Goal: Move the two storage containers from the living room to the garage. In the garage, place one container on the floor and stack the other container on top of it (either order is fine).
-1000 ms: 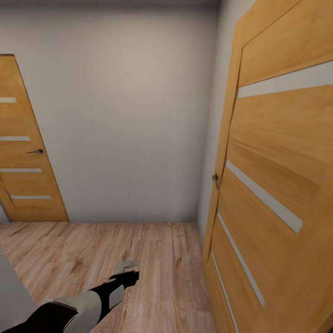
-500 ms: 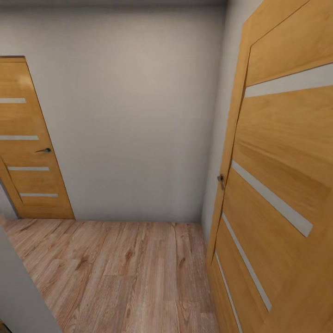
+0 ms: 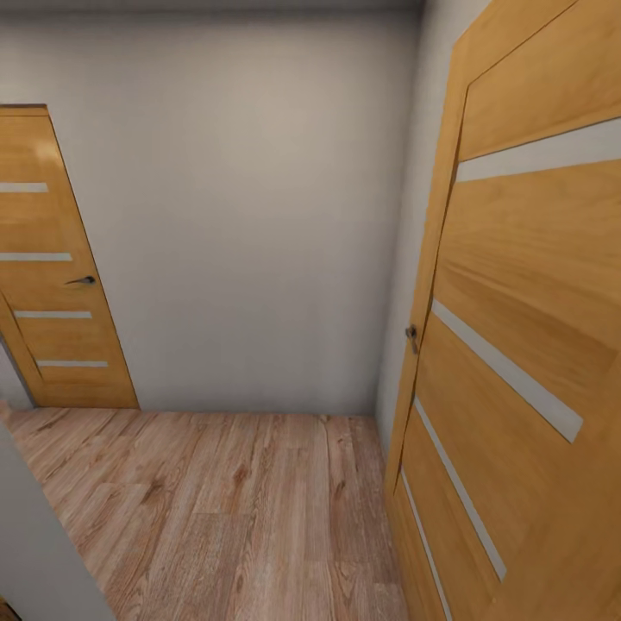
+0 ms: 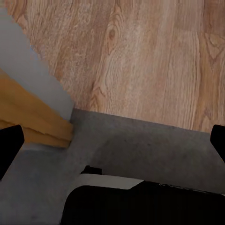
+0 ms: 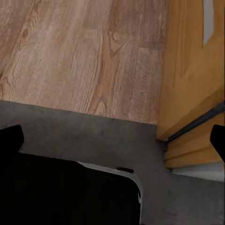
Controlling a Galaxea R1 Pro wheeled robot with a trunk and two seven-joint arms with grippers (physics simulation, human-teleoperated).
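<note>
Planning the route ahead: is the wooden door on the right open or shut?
Open. The right door swings into the hallway, its handle edge away from the wall; the right wrist view shows it standing over the threshold.

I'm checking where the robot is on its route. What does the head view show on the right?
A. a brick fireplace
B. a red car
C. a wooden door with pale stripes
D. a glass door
C: a wooden door with pale stripes stands at the right, above plank flooring.
</note>
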